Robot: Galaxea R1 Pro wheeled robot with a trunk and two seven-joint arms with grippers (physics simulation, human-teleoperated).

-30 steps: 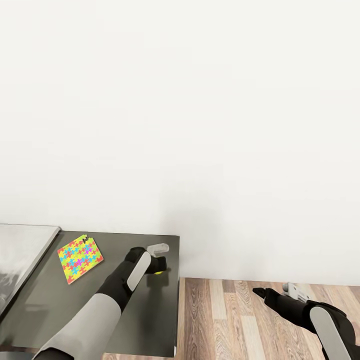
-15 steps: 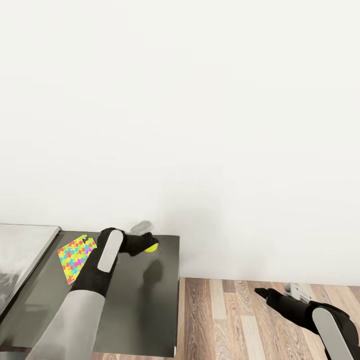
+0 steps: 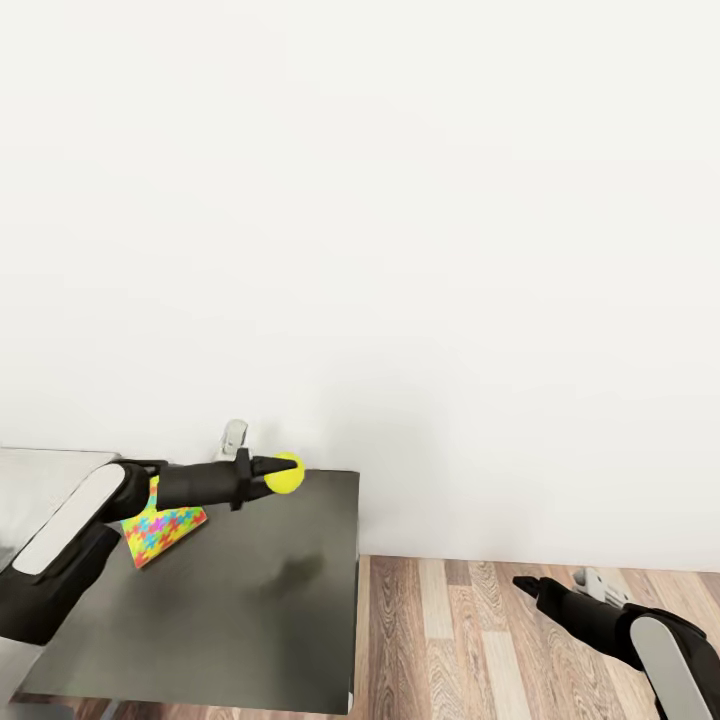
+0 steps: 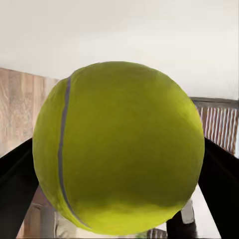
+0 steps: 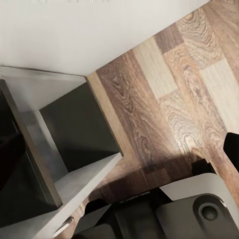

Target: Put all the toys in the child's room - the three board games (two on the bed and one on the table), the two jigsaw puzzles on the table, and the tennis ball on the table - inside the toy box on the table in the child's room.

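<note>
The left pincer (image 3: 262, 473) holds the tennis ball (image 3: 287, 473) clear of the dark table (image 3: 250, 620), its two black fingers (image 4: 17, 174) clamped on opposite sides of the ball, the arm stretched to the right alongside the wall. The ball's shadow lies on the tabletop well below the pincer, a sign of good clearance. Behind the pincer, back along its forearm, a bright jigsaw puzzle (image 3: 165, 525) lies on the table, partly hidden by the arm. Farther back past the elbow, at the head view's edge, stands a pale grey object that may be the toy box, though too little of it shows to be sure.

The right pincer (image 3: 527, 584) hangs over the wooden floor (image 3: 450, 640), well apart from the table; whether it is wide or narrow cannot be told. Its wrist view looks down past the table's end panel to the floorboards.

The step in hand appears to be carrying the ball to the box. Doing it well would mean keeping the squeeze steady, since a round ball can slip or roll from a two-finger hold, swinging the arm back over the table at this height so it clears the puzzle, and letting go only once the ball is low inside the box's walls, lest it bounce out and roll off the table's edge.
</note>
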